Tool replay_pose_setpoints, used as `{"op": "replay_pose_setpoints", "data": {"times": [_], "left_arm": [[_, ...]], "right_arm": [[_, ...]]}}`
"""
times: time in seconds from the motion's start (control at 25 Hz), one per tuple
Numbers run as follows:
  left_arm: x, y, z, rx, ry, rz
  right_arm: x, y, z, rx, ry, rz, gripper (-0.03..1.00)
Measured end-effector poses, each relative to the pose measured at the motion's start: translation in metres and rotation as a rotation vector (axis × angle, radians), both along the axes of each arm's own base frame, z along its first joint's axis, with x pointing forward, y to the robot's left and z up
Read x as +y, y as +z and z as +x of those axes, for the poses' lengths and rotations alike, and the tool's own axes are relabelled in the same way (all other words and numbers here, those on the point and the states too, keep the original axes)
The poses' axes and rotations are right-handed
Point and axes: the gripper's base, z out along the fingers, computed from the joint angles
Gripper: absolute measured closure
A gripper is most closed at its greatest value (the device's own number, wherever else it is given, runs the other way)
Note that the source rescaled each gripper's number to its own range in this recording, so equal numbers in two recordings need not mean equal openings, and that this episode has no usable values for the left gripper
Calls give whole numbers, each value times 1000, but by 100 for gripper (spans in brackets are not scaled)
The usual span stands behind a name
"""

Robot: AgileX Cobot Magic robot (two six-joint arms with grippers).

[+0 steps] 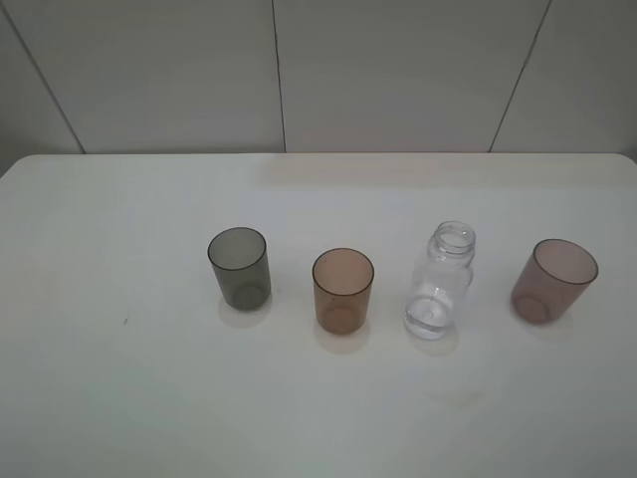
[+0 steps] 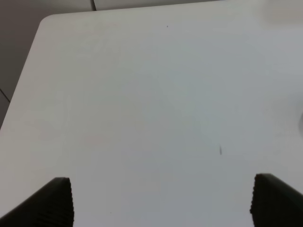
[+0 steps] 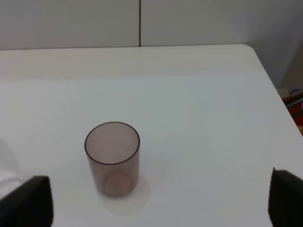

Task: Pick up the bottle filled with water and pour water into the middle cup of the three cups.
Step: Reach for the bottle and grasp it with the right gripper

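On the white table (image 1: 119, 398) the clear ribbed bottle (image 1: 440, 282) stands upright and capless, with water in its lower part. The amber-brown middle cup (image 1: 342, 290) is just to its left, the smoky grey cup (image 1: 239, 267) further left, and the mauve-pink cup (image 1: 553, 280) to the bottle's right. No arm shows in the high view. My left gripper (image 2: 161, 203) is open over bare table. My right gripper (image 3: 161, 203) is open, with the mauve-pink cup (image 3: 112, 158) ahead of it; a sliver of the bottle (image 3: 7, 170) shows at the frame's edge.
A tiled wall (image 1: 299, 70) rises behind the table's far edge. The table's rounded corners show in both wrist views. A small dark speck (image 1: 125, 321) marks the tabletop left of the grey cup.
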Motion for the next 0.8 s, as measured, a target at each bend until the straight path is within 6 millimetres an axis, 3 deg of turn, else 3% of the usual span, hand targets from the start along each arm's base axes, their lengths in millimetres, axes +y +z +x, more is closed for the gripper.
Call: {"op": "replay_pose_setpoints", "data": {"times": [0.8], "left_arm": [[0, 0, 0, 0, 0, 0]], "right_arm": [[0, 0, 0, 0, -13, 0, -3]]}}
